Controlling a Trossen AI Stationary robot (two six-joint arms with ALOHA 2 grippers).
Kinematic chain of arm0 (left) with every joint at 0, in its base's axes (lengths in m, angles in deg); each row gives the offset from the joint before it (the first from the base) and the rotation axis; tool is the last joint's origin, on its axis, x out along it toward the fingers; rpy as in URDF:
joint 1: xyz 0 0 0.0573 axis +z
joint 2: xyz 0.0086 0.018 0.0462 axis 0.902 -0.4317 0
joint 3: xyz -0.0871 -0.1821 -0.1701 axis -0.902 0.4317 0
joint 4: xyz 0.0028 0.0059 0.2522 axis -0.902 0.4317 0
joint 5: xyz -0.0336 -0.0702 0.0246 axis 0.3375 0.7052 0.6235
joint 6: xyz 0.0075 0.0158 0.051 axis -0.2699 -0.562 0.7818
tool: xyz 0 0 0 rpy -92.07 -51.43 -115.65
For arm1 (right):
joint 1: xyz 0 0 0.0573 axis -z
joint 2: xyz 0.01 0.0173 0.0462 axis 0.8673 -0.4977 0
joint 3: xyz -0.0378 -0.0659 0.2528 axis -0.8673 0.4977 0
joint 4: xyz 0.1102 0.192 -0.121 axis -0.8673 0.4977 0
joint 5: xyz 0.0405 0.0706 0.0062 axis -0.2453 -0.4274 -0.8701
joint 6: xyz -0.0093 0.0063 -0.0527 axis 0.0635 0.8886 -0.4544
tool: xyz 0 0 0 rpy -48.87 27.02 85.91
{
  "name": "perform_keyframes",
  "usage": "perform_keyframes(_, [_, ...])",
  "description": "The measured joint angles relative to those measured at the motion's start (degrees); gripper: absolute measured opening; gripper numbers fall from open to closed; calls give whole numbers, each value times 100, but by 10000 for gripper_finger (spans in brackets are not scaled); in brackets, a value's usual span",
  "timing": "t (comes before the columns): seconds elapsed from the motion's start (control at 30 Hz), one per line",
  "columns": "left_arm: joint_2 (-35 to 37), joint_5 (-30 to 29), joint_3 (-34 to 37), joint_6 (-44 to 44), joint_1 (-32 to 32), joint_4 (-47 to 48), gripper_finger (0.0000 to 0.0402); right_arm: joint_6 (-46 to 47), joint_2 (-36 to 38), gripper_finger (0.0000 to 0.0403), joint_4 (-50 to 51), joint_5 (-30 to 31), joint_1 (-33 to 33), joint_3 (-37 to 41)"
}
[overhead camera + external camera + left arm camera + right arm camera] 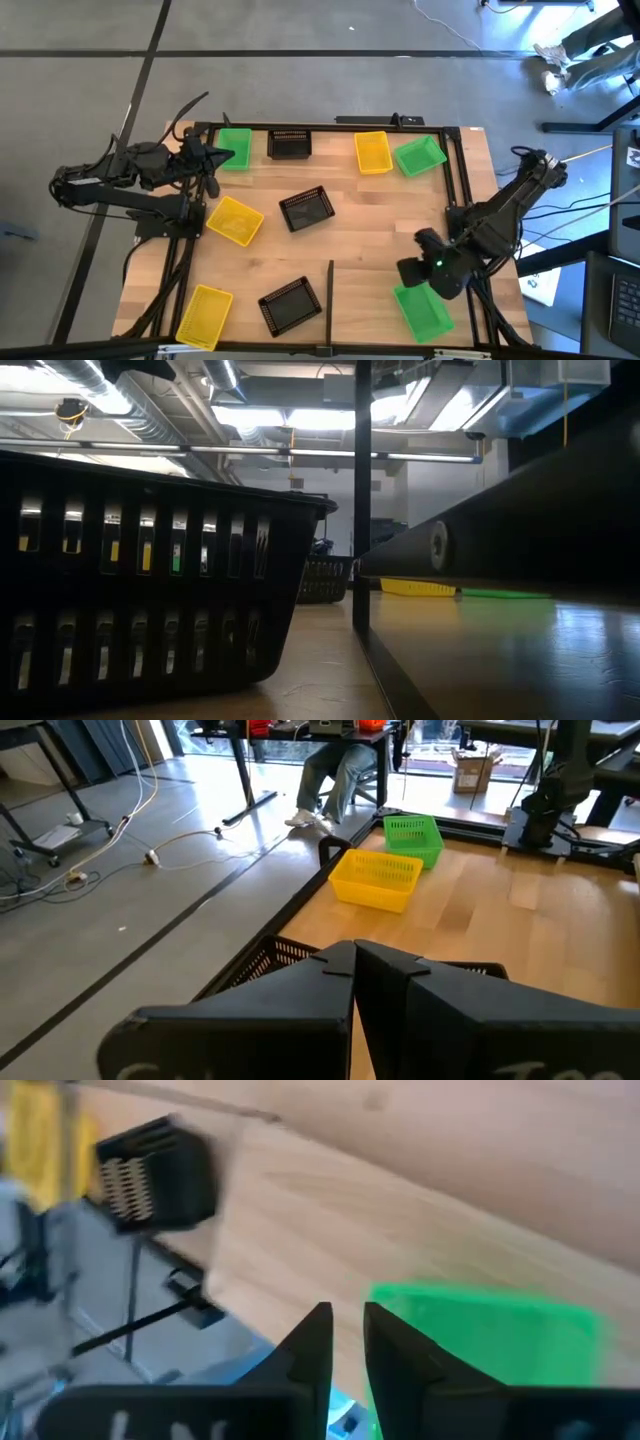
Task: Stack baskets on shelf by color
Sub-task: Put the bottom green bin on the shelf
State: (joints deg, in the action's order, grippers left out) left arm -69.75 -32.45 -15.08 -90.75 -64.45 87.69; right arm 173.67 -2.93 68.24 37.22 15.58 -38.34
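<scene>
Just beside right jaws: green basket (490, 1335)

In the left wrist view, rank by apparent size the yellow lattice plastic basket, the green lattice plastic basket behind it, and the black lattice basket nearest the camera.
1. Black lattice plastic basket: looks widest, though partly hidden and nearest the camera, so this is unsure.
2. Yellow lattice plastic basket.
3. Green lattice plastic basket: looks smallest, but it sits farthest away.
</scene>
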Motion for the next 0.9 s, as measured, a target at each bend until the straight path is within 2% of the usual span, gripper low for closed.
perform_keyframes(0.17, [0, 83, 0, 207, 1, 0, 0, -1179, -405, 28, -910, -106, 318, 9])
perform_keyframes(0.27, [1, 602, 0, 216, 1, -2, 0, -1231, -645, 5, -1047, -268, 400, 10])
perform_keyframes(0.43, [0, 1407, 0, 216, -1, -2, 0, -1210, -1076, 3, -1357, -848, 428, 13])
perform_keyframes(0.63, [0, 1460, 0, 230, 0, -1, 0, -1200, -1552, 2, -2048, -1403, 468, 13])
perform_keyframes(0.73, [0, 1461, 0, 344, 1, -2, 0, -1004, -1731, 2, -2051, -1607, 471, 13])
perform_keyframes(0.9, [0, 1461, 0, 349, 0, -4, 0, -672, -1816, 1, -1805, -1620, 471, 13])
